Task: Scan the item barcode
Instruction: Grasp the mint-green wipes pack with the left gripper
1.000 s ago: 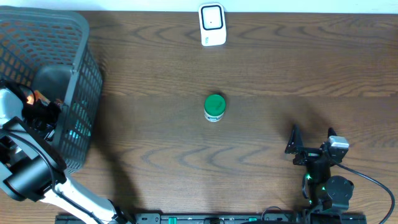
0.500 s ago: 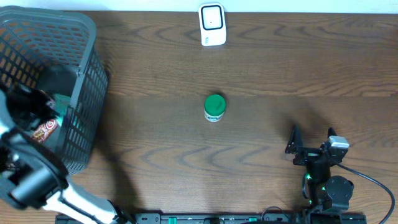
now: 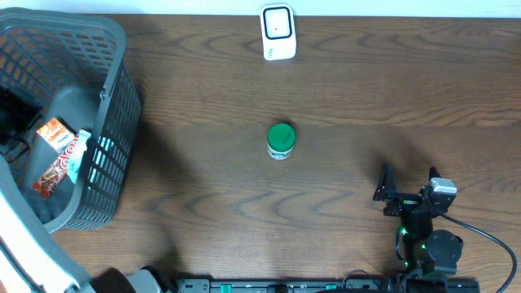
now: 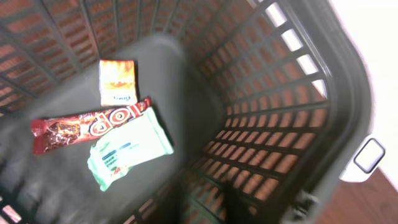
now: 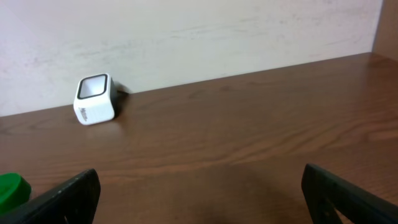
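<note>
Jaws on the right gripper (image 5: pixel 202 196) stand wide and empty, right of the green jar (image 3: pixel 281 140); the left gripper (image 3: pixel 10 118), far left of it, I cannot tell.

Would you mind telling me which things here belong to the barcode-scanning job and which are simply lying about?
Belonging to the job:
white scanner
green-lidded jar, probably the item to scan

Also belonging to the job, as far as I can judge:
grey basket
inside it: red bar, orange packet, pale green packet
</note>
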`<state>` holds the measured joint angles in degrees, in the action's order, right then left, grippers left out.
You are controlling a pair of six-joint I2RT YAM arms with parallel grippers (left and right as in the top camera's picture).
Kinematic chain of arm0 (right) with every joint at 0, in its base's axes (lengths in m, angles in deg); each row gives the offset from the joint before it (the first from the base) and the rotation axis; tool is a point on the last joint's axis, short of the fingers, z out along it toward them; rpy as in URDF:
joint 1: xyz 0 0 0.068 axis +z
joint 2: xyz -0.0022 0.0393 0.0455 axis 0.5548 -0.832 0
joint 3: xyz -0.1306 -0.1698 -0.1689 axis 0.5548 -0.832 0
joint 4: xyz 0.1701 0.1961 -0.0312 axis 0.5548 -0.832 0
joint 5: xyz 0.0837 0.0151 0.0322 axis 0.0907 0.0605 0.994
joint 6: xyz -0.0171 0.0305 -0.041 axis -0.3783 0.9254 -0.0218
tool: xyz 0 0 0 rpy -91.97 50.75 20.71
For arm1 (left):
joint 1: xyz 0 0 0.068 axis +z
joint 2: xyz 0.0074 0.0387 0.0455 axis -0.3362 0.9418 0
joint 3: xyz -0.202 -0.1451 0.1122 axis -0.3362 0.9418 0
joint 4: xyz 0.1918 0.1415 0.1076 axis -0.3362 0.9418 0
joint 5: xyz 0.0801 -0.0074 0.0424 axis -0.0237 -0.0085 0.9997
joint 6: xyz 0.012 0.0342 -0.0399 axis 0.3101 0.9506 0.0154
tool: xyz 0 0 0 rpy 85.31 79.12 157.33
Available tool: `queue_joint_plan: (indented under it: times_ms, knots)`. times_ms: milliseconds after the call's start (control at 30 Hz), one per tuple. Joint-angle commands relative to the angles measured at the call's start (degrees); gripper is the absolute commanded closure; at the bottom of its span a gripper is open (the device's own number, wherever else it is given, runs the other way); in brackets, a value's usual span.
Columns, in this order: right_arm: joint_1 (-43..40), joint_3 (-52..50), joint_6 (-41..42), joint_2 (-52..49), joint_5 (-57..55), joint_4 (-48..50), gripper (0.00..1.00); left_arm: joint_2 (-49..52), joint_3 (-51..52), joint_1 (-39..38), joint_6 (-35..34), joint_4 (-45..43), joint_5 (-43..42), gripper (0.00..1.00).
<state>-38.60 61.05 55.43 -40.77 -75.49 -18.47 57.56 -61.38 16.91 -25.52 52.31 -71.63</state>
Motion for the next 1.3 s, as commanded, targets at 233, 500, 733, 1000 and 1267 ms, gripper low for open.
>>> queue_joint_plan:
  times_ms: [233, 500, 733, 1000, 1267]
  knots:
    - [0.52, -0.09, 0.59, 0.24, -0.11, -0.22, 0.01, 9.51, 3.82, -1.4, 7.74, 0.87, 13.22, 0.22]
    - [0.52, -0.09, 0.59, 0.24, -0.11, -0.22, 0.01, 25.07, 4.13, -1.4, 7.98, 7.23, 12.55, 0.23]
    - [0.52, -0.09, 0.59, 0.24, -0.09, -0.22, 0.01, 33.62, 4.15, -1.57, 9.53, 10.38, 12.57, 0.23]
    - [0.52, -0.09, 0.59, 0.24, -0.09, -0.22, 0.01, 39.76, 4.2, -1.62, 10.14, 10.34, 12.55, 0.25]
    - [0.52, -0.09, 0.59, 0.24, -0.09, -0.22, 0.01, 42.91, 9.81, -1.84, 10.36, 7.45, 12.55, 0.68]
